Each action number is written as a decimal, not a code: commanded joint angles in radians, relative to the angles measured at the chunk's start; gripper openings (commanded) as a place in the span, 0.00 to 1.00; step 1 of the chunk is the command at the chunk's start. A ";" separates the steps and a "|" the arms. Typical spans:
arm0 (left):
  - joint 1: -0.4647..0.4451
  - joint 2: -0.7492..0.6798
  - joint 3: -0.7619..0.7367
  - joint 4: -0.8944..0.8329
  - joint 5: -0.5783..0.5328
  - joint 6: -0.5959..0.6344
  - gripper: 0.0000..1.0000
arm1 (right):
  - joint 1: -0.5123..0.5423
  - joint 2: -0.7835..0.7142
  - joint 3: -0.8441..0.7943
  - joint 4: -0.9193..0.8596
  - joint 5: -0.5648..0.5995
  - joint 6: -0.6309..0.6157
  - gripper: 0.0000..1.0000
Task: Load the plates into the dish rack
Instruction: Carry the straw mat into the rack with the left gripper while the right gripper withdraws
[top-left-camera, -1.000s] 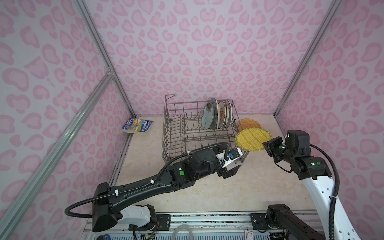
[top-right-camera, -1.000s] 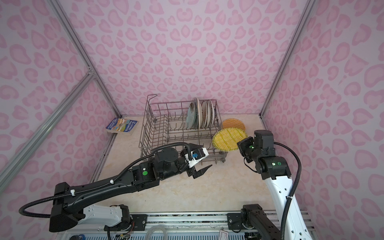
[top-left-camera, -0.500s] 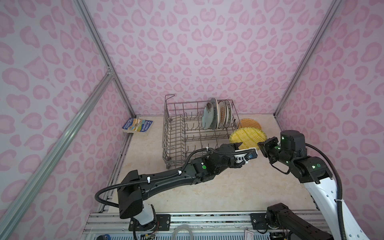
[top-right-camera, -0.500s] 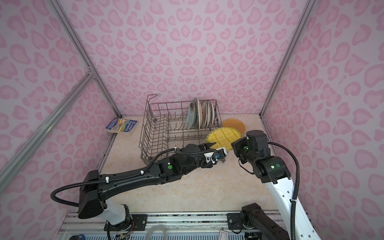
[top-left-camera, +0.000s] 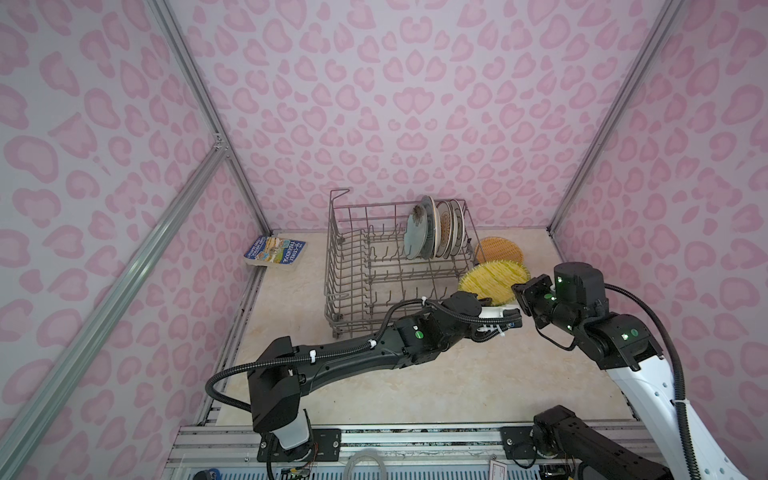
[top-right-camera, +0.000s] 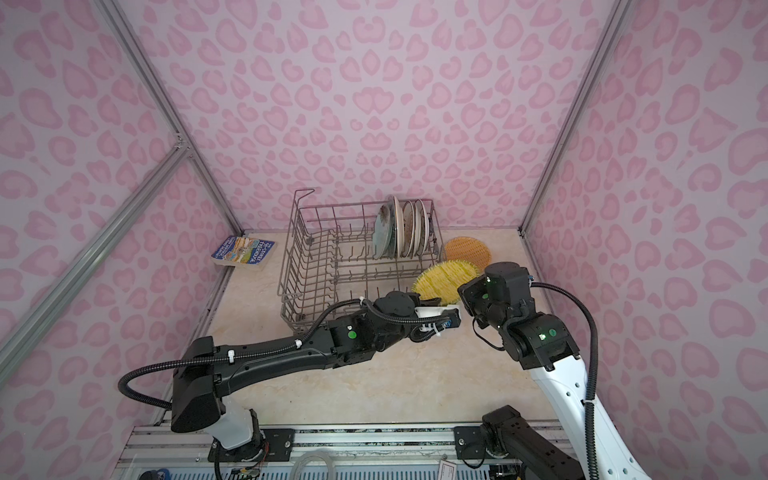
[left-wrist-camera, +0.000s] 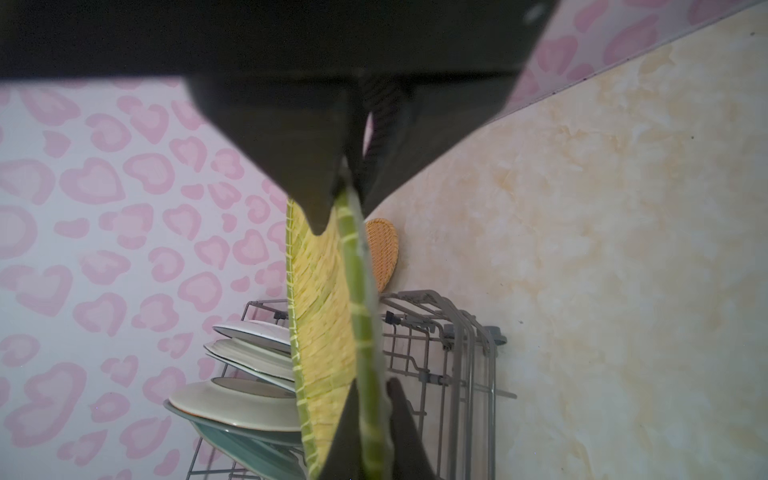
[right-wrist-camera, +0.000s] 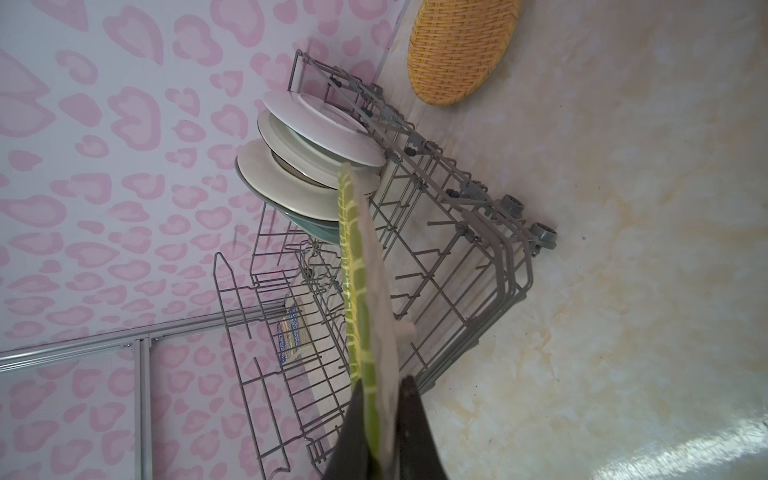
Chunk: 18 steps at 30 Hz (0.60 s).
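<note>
My left gripper (left-wrist-camera: 372, 390) and right gripper (right-wrist-camera: 384, 386) both pinch yellow plate (top-left-camera: 492, 278) rim, tilted up. Likely handover so left can slot it into dish rack (top-left-camera: 331, 266).

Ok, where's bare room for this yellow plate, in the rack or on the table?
Free: the dish rack's tine rows left of and nearer than the standing plates; bare table between the book and the rack. Crowded: right of the rack, where the orange plate lies and the left gripper and right gripper clamp the yellow plate.
</note>
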 joint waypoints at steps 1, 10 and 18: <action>-0.011 -0.033 0.009 0.038 -0.063 -0.109 0.04 | 0.020 -0.003 -0.005 0.066 0.006 0.009 0.00; -0.065 -0.211 -0.109 0.021 -0.124 -0.238 0.04 | 0.015 0.014 0.008 0.152 0.046 -0.077 0.77; -0.068 -0.430 -0.193 -0.054 -0.207 -0.491 0.04 | -0.131 0.043 0.100 0.276 -0.047 -0.344 0.97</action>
